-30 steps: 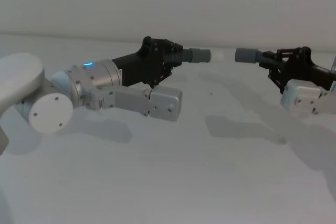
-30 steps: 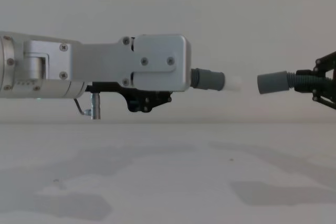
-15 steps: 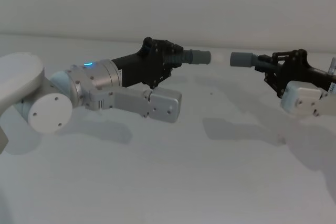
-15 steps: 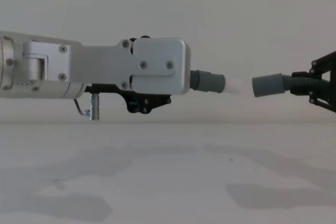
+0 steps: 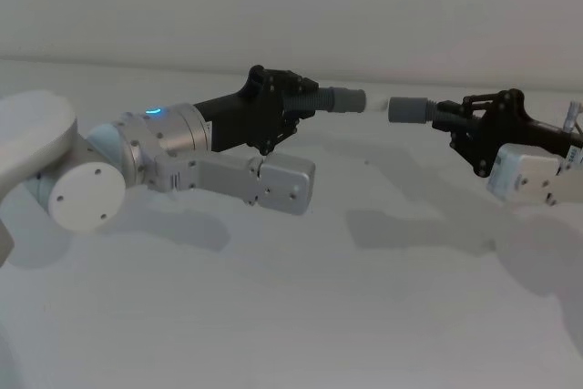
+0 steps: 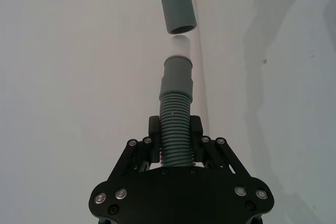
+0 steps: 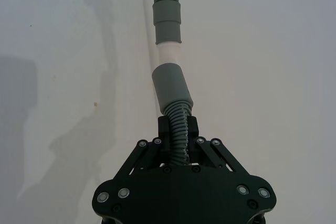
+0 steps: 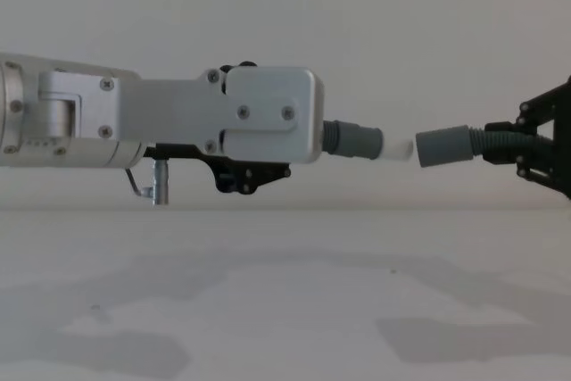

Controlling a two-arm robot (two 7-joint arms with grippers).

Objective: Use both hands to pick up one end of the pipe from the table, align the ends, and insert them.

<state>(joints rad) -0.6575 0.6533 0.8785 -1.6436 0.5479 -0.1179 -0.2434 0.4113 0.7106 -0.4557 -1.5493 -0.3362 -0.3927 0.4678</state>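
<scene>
Now the black two-fingered left gripper is clamped on the ribbed middle of one dark grey bent plastic hose piece, whose smooth grey cuff with a pale white tip juts out ahead of its fingers. Directly opposite, the black right gripper is clamped on the second ribbed grey hose piece, its wider open cuff just short of that tip, not touching. Both pieces hang above the matte white table.
</scene>
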